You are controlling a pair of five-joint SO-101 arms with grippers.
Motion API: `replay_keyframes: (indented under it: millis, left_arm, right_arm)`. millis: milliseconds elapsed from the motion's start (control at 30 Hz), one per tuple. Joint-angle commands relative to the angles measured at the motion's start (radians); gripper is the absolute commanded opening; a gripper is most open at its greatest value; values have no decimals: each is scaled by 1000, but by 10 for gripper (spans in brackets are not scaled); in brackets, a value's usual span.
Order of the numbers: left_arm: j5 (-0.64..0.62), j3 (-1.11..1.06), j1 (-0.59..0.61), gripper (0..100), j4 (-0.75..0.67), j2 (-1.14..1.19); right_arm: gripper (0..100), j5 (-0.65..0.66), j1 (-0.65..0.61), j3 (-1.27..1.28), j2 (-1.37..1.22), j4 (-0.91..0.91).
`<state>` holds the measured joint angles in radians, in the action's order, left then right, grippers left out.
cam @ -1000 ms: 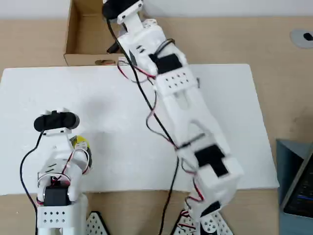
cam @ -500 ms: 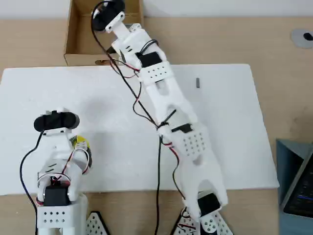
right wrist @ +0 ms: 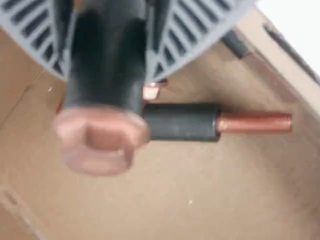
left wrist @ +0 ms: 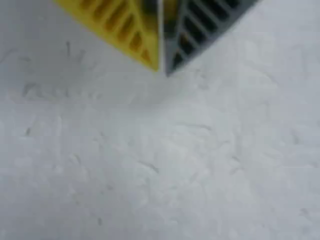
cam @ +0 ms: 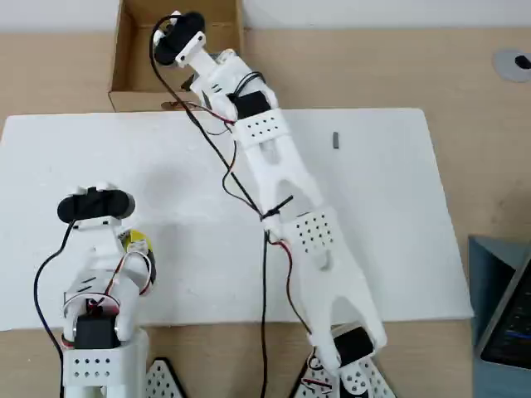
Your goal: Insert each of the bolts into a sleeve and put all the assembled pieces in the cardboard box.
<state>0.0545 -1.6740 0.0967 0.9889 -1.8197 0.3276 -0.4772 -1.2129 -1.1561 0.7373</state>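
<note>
My right gripper [right wrist: 110, 50] is shut on an assembled piece [right wrist: 105, 95], a black sleeve with a copper bolt head at its end, held above the floor of the cardboard box [right wrist: 210, 200]. Another assembled piece [right wrist: 200, 121] lies flat on that floor, its copper shank sticking out of its black sleeve. In the high view the right arm [cam: 274, 166] stretches diagonally to the cardboard box [cam: 124, 62] at the back left. A small dark piece [cam: 336, 139] lies on the white mat [cam: 166, 166]. My left gripper [left wrist: 162, 67] is shut and empty, its tips just above the mat.
The left arm [cam: 95, 274] stands at the mat's front left corner. A dark laptop-like object [cam: 502, 315] sits off the mat at the front right, and a grey round fitting [cam: 514, 62] is at the back right of the wooden table.
The right arm has swung left and reached farther over the box, uncovering the small dark piece on the mat. The left arm has stayed still.
</note>
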Motion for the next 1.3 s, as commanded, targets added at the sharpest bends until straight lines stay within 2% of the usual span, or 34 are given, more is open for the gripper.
replay_keyframes:
  millis: [0, 67, 567, 733, 867, 1000, 1267]
  left_arm:
    - [-5, 5, 6, 2, -12, -7]
    - [-5, 5, 6, 2, -12, -7]
    - [-5, 5, 6, 2, -11, -7]
    - [0, 5, 0, 2, -11, -7]
    - [0, 5, -2, 2, -11, -7]
    - [-3, 3, 6, 2, -15, -7]
    - [0, 2, 5, 3, -18, -7]
  right_arm:
    - [109, 6, 15, -81, 21, 20]
    - [138, 6, 15, -81, 21, 23]
    - [138, 6, 12, -136, 25, 34]
    - [122, 6, 8, -248, 24, 161]
    - [6, 6, 8, -360, 24, 264]
    - [9, 6, 7, -455, 24, 364]
    - [9, -2, 8, -453, 163, 486]
